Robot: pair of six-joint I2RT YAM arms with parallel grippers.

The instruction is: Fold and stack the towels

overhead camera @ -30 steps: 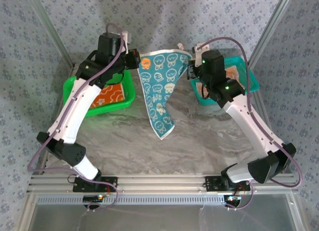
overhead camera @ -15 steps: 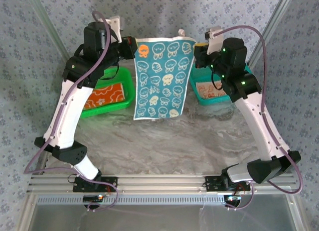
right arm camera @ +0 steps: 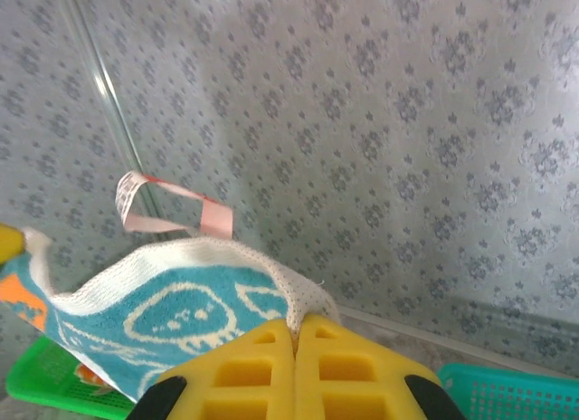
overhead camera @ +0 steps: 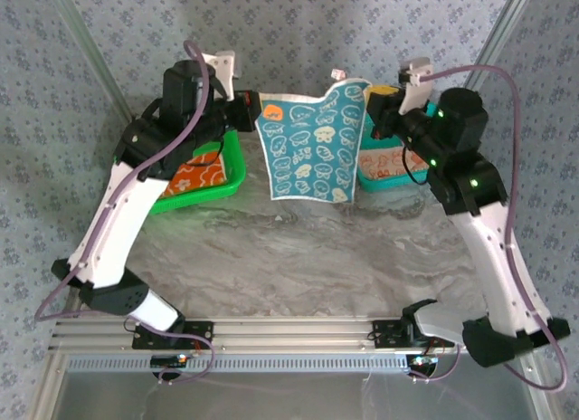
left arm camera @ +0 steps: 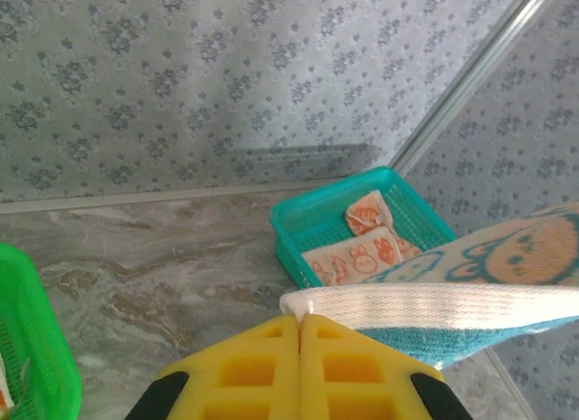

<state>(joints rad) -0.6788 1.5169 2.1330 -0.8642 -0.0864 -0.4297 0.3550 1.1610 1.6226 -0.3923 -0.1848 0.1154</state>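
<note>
left claw (left arm camera: 299, 322): clamped on teal towel (left arm camera: 507, 257) hem | beyond: teal basket (left arm camera: 312, 212), peach towels (left arm camera: 355, 260)

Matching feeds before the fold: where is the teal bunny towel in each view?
Top external: teal bunny towel hangs spread, upper centre.
Left wrist: towel at the right edge, low.
Right wrist: towel at lower left.
Shared landmark: teal basket.

The left arm (overhead camera: 118, 212) and right arm (overhead camera: 493, 239) reach high and far back, jaws clamped tight.
</note>
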